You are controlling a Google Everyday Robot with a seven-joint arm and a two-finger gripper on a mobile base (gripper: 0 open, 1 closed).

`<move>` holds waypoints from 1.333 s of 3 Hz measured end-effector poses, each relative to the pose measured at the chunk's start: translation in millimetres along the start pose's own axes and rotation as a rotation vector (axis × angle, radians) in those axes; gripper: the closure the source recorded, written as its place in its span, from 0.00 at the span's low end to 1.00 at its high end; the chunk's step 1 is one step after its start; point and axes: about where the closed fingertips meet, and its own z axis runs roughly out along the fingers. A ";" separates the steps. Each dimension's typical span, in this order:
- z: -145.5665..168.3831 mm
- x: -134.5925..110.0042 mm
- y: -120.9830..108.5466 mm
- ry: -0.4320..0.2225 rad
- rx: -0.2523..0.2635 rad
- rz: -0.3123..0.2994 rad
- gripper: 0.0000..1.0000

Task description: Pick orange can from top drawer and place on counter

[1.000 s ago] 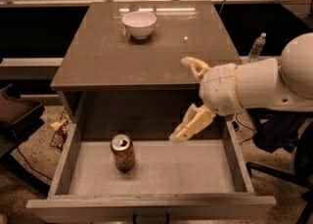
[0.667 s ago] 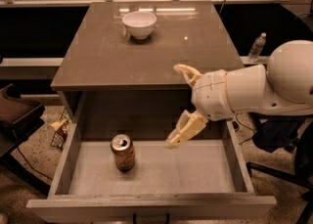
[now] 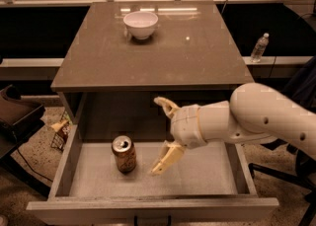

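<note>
The orange can [image 3: 124,154] stands upright on the pale floor of the open top drawer [image 3: 153,205], left of its middle. My gripper [image 3: 161,135] hangs over the drawer just right of the can, apart from it. Its two cream fingers are spread wide, one finger [image 3: 166,105] up near the counter's front edge and the other low by the drawer floor, with nothing between them. The counter [image 3: 197,55] is the brown-grey glossy top above the drawer.
A white bowl [image 3: 140,24] sits at the back of the counter. A clear plastic bottle [image 3: 259,48] stands on a ledge to the right. A dark chair [image 3: 15,119] and a snack bag [image 3: 61,132] are at the left of the drawer.
My gripper and arm have moved left and down over the drawer, closer to the can. The can and the bowl have not moved.
</note>
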 end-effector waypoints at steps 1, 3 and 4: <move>31.8 17.8 9.8 0.011 -0.034 0.013 0.00; 86.6 49.4 10.1 0.020 -0.077 0.063 0.00; 115.9 62.0 14.5 -0.013 -0.098 0.103 0.02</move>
